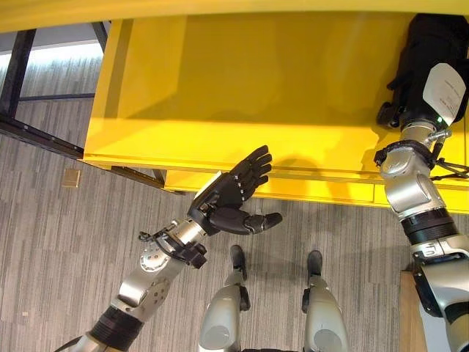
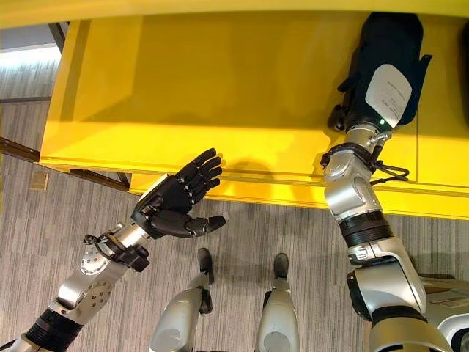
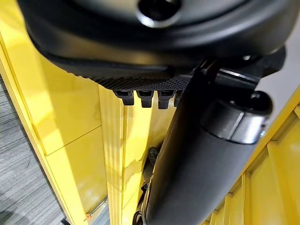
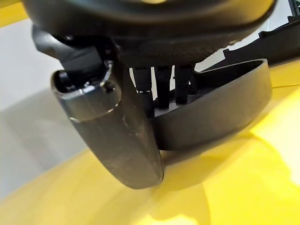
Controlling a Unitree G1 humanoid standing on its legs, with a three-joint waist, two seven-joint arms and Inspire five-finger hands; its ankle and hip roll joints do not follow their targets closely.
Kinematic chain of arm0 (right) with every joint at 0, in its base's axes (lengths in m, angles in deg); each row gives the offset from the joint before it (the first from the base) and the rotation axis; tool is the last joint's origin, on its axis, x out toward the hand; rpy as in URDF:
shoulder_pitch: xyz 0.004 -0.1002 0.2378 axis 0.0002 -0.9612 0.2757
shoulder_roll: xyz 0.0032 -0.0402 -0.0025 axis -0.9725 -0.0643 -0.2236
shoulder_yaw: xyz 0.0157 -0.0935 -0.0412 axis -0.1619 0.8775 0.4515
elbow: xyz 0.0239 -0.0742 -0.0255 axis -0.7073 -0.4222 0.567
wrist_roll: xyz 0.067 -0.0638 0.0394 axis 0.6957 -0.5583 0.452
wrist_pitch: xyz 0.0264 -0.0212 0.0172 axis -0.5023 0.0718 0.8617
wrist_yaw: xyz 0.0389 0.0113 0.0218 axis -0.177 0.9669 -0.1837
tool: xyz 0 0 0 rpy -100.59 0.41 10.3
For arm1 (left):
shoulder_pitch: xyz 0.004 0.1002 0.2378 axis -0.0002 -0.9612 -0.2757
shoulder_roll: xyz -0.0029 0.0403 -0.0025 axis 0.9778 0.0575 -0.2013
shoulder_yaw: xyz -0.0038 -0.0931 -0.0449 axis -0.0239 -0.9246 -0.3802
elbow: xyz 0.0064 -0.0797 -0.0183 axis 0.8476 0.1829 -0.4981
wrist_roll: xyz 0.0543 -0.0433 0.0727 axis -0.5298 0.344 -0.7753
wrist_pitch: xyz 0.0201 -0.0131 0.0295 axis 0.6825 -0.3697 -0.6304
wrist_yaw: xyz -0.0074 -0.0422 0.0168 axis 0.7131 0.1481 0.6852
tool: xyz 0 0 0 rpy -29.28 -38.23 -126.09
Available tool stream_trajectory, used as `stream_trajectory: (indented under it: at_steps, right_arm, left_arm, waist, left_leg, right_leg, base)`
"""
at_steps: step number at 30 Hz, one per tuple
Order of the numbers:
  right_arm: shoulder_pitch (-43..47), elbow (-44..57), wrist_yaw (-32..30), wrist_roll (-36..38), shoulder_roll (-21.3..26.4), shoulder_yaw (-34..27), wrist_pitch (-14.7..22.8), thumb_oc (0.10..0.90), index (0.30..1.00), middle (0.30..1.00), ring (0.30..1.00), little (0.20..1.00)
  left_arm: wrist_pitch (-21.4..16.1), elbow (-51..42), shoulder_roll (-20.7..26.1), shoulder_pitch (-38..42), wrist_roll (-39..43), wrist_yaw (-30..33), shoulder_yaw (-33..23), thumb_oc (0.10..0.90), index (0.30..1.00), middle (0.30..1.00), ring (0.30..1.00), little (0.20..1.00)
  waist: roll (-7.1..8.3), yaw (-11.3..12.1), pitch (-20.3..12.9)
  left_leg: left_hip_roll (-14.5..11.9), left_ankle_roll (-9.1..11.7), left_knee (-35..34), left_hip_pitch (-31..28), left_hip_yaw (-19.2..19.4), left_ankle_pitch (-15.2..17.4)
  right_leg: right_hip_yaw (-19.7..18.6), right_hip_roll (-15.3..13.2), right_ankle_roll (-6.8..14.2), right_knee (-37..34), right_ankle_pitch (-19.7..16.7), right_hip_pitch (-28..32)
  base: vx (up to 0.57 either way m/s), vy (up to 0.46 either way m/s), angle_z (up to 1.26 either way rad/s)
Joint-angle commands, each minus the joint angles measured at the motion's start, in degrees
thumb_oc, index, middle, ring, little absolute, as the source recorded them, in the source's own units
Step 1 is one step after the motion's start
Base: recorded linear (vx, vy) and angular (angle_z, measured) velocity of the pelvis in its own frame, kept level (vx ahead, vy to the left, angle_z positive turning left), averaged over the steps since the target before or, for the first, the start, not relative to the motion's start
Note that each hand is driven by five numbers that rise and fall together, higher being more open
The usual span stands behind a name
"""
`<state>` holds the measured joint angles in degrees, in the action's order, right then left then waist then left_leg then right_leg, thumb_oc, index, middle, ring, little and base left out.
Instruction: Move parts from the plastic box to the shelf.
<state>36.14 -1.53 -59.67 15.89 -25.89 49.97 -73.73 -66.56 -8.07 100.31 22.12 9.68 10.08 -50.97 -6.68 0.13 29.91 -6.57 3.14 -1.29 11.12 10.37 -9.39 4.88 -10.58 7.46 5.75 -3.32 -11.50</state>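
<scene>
Right hand (image 2: 381, 70) is up on the yellow shelf (image 1: 242, 88), far right, thumb and fingers curled round a dark grey curved part (image 4: 220, 110) resting on the surface. Left hand (image 1: 238, 194) hovers at the shelf's near edge, fingers straight, holding nothing.

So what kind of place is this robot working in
Probably a workshop or warehouse test area, though that is a guess. A big yellow metal shelf stands on grey striped carpet flooring. The right hand holds a dark curved part over the shelf, while the left hand hangs open in front.
</scene>
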Motion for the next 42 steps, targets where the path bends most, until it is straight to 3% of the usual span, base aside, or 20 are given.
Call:
stream_trajectory:
  at_steps: [1, 24, 30, 42]
  right_arm:
    - [2.75, 2.37, -1.37, -2.89, 2.87, 1.38, 1.08, 0.9, 1.0, 1.0, 1.0, 1.0]
    - [2.36, 4.98, 3.99, -5.82, 2.52, 3.08, 0.78, 0.9, 1.0, 1.0, 1.0, 1.0]
    - [1.42, 5.53, 13.06, -6.78, 2.1, 5.49, -3.69, 0.9, 1.0, 1.0, 1.0, 1.0]
    - [-1.49, 7.84, 25.65, -9.29, 3.39, 8.73, -5.37, 0.9, 1.0, 1.0, 1.0, 1.0]
  left_arm:
    - [-5.51, -6.48, -2.68, 0.97, 0.26, -1.51, 0.07, 0.9, 1.0, 1.0, 1.0, 1.0]
    - [-4.94, -6.6, -2.48, 0.68, 0.27, -2.19, -1.02, 0.9, 1.0, 1.0, 1.0, 1.0]
    - [-4.69, -6.48, -2.46, 0.27, -0.01, -2.99, -1.7, 0.9, 1.0, 1.0, 1.0, 1.0]
    - [-3.73, -6.74, -2.16, -0.23, -1.0, -4.23, -3.75, 0.9, 1.0, 1.0, 1.0, 1.0]
  waist:
    - [-0.47, 0.29, -3.58]
    - [0.05, 0.49, -3.59]
    - [0.69, 0.61, -3.6]
    - [2.39, 0.53, -3.4]
  left_leg:
    - [0.02, 0.5, 2.31, 0.36, -4.19, 4.87]
    - [0.02, 0.38, 2.41, 0.4, -4.41, 4.74]
    - [-0.13, 0.46, 2.52, 0.47, -4.48, 4.67]
    - [-0.83, 0.48, 2.83, 0.77, -4.14, 4.55]
  right_leg:
    - [-1.69, 4.37, -5.25, 9.89, 8.76, -3.01]
    - [-1.61, 4.59, -5.3, 10.21, 8.68, -3.16]
    - [-1.51, 4.65, -5.33, 10.05, 8.59, -2.9]
    - [-1.21, 5.19, -5.23, 9.88, 8.48, -2.72]
  base:
    - [0.0, 0.0, 0.0]
    - [0.0, 0.0, 0.0]
    - [0.0, 0.0, 0.0]
    - [-0.01, -0.026, 0.01]
